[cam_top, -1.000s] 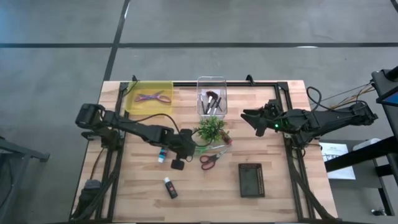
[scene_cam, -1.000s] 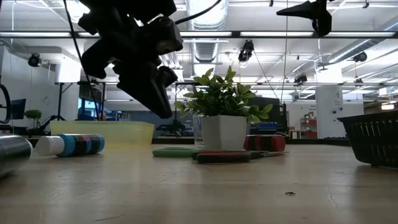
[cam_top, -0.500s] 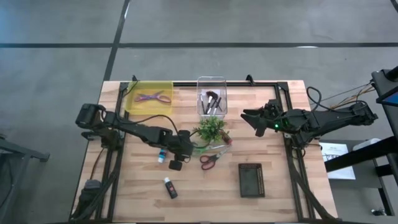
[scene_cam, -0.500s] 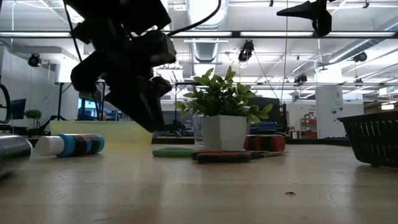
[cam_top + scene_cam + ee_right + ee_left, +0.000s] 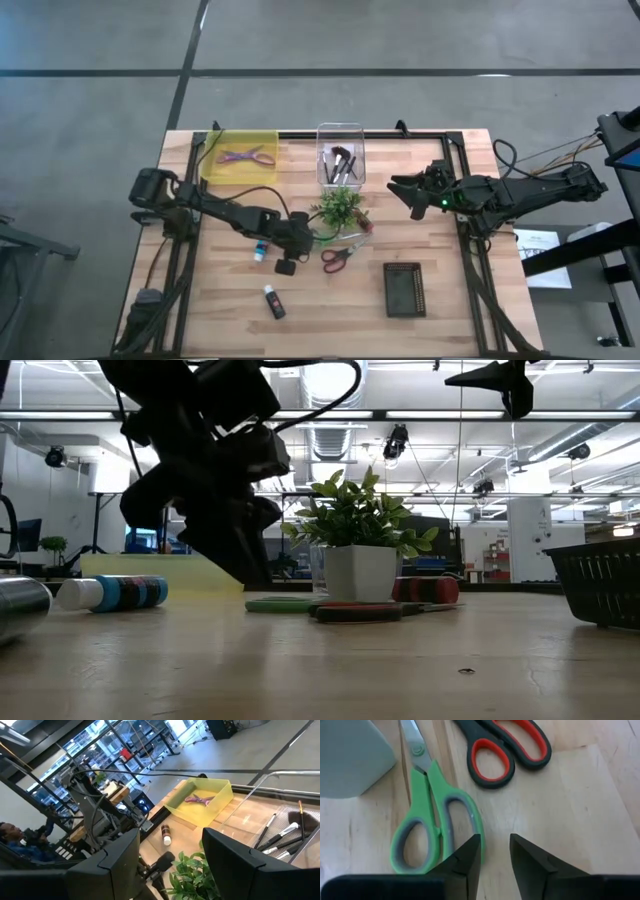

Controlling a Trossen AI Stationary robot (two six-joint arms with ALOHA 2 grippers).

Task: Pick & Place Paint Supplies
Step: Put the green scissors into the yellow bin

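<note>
Scissors on wooden table.

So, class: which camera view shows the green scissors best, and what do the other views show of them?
The left wrist view: the green scissors fill it, handles beside the left end effector. From above they are mostly hidden by the arm and plant. The low view shows only a thin green edge. The right wrist view doesn't show them.

High cam straight down over whole table; low cam level at tabletop; wrist cams close in; all share the potted plant area.
</note>
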